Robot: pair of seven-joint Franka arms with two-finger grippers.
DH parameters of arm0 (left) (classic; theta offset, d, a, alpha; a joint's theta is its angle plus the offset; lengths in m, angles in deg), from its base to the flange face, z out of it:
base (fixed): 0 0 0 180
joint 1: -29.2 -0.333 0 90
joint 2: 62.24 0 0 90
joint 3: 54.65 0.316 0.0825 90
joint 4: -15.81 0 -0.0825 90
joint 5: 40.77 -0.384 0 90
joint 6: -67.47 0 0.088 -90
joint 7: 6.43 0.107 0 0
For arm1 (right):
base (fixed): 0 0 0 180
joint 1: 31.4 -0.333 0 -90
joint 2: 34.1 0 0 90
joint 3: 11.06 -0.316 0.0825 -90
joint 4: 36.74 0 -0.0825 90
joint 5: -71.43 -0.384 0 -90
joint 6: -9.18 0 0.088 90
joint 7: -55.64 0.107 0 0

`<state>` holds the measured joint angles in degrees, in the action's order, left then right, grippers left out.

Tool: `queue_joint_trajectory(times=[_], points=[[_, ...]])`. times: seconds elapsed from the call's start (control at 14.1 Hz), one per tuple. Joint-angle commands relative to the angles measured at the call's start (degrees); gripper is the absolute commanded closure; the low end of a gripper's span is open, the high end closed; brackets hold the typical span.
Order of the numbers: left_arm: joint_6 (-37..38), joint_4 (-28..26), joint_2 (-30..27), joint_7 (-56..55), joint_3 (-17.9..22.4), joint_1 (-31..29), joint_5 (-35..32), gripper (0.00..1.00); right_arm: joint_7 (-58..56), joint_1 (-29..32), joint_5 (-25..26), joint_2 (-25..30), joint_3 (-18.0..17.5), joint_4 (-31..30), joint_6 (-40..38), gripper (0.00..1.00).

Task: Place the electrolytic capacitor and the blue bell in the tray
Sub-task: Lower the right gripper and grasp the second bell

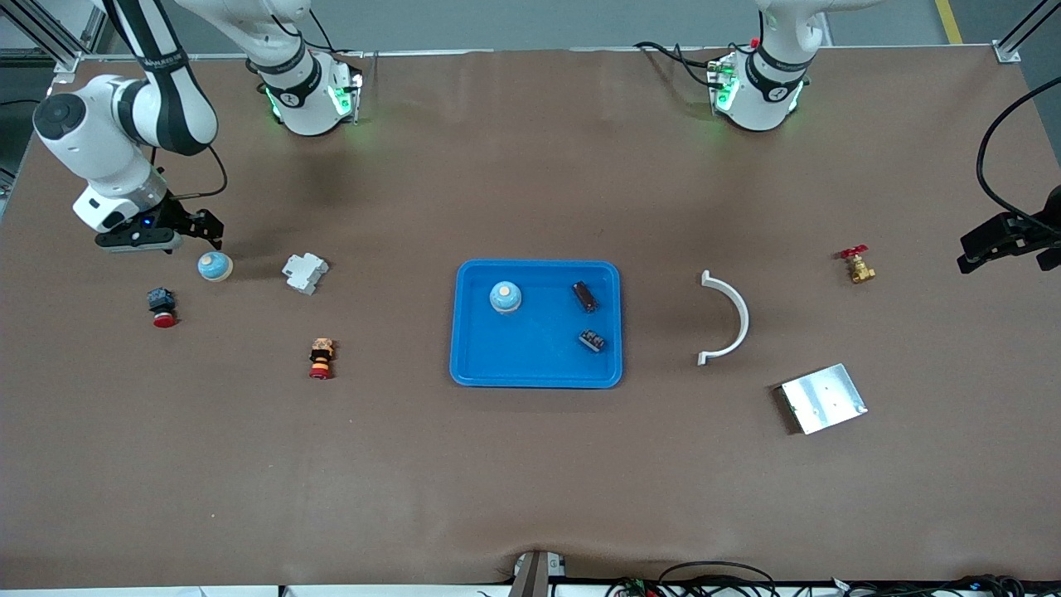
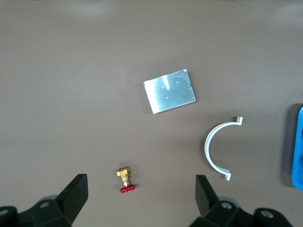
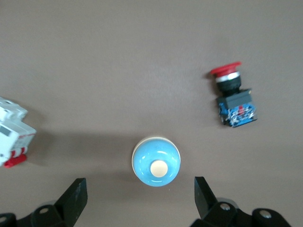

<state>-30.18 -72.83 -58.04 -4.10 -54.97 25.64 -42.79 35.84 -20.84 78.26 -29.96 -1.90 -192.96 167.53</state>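
The bright-blue tray lies in the middle of the table. In it stand a blue bell and two small dark parts, one cylindrical, seemingly the electrolytic capacitor, and one blocky. A second blue bell with a cream button sits on the table toward the right arm's end. My right gripper hovers open just beside and above this bell, not touching it. My left gripper waits open and empty over the left arm's end.
Near the second bell are a white circuit breaker, a red push button and a red-yellow button. Toward the left arm's end lie a white curved clip, a silver plate and a brass valve.
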Motion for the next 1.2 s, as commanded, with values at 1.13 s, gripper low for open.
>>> queue_joint_trajectory(times=[1.13], points=[[0.6,0.4,0.4,-0.7,0.5,0.6,1.6,0.0,-1.2,3.1,0.3,-17.5,-0.5,5.8,10.5,0.0]])
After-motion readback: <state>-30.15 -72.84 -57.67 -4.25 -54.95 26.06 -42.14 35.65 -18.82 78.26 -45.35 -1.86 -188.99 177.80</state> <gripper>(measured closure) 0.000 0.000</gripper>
